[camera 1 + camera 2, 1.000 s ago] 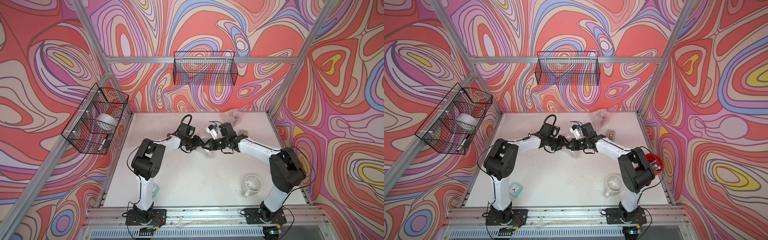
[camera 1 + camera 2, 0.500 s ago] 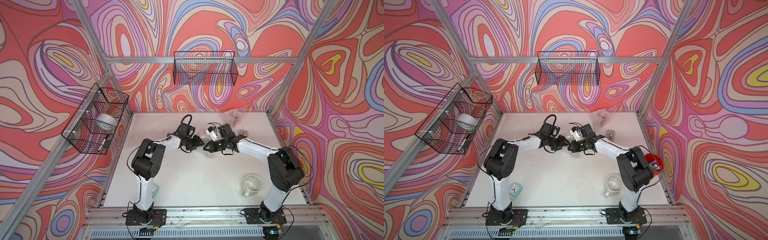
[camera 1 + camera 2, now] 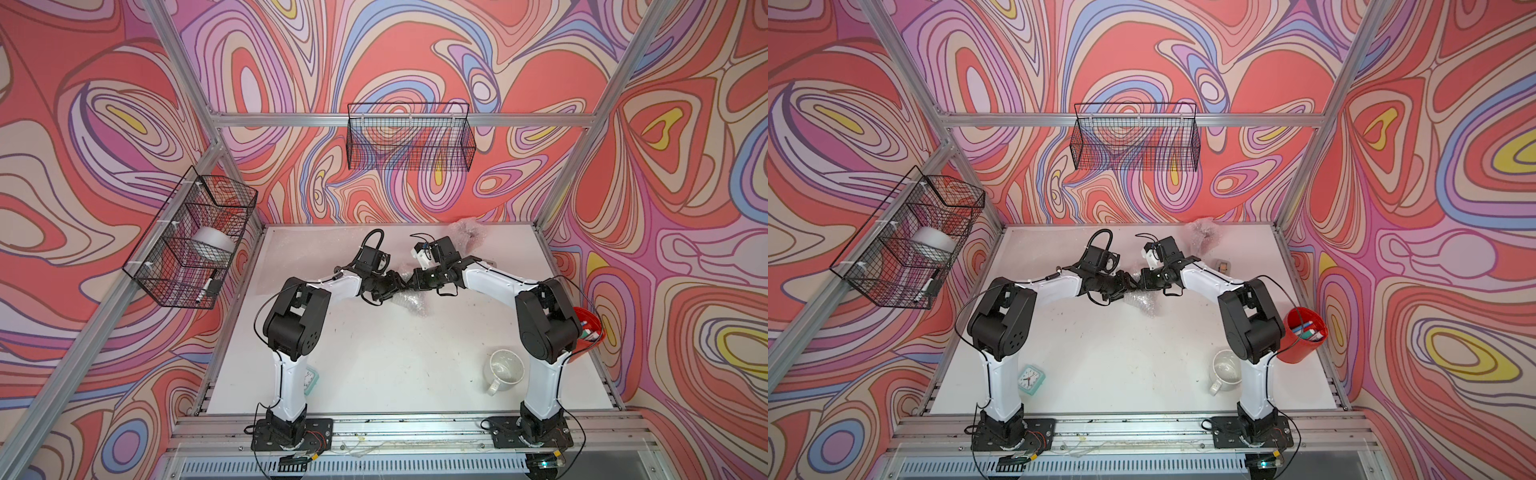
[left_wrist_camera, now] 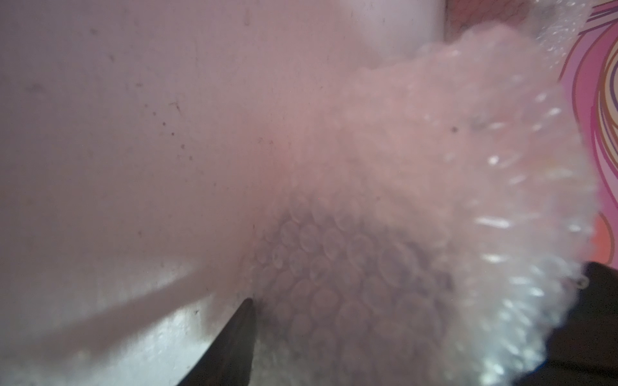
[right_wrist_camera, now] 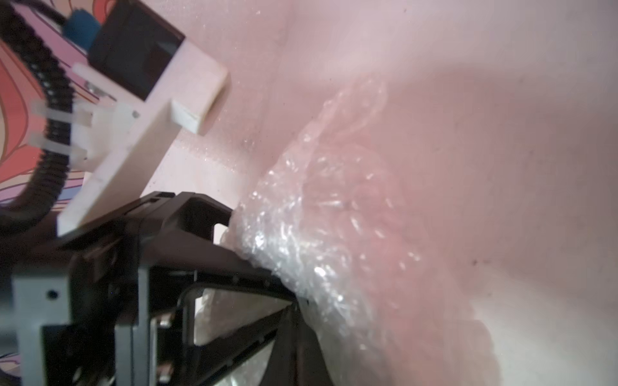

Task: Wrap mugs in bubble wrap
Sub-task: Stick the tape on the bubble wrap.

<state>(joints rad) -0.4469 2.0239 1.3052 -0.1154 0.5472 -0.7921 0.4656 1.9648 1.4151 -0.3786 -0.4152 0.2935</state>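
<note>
Big white table [image 3: 374,365], and both arms are stretched to the middle of it, toward the back. The left arm [image 3: 338,286] and right arm [image 3: 492,282] are nose to nose over one crumpled bubble wrap bundle [image 3: 412,301]. That's the parcel in play, lying on the table right under where the two meet. In the left wrist view a greyish-lavender tint shows through the film. I'd guess the lavender mug is inside, though I can't make out its shape.

At the far edge of the table sits a second wrapped parcel [image 3: 467,232] with something dark red showing through. A flat sheet [image 3: 307,255] lies at the back on the left arm's side. Up front, near the right arm's base, is the white mug [image 3: 505,370]: upright, bare, well apart from any wrap.

Now the jaws. The left jaws stand part-way apart with the bundle filling the gap and film against both fingers [image 4: 239,334]; they're grasping the parcel, as I read it. The right jaws are clenched tight beside it. Whether a fold of film is pinched between them, I can't tell.

Danger from here? Nothing I can see fastens the wrap. If either side lets go, or the two pull apart, the springy film could unfurl and bare the mug. Squeeze or drag too hard and the parcel may roll, or the mug could slide out of the film.
</note>
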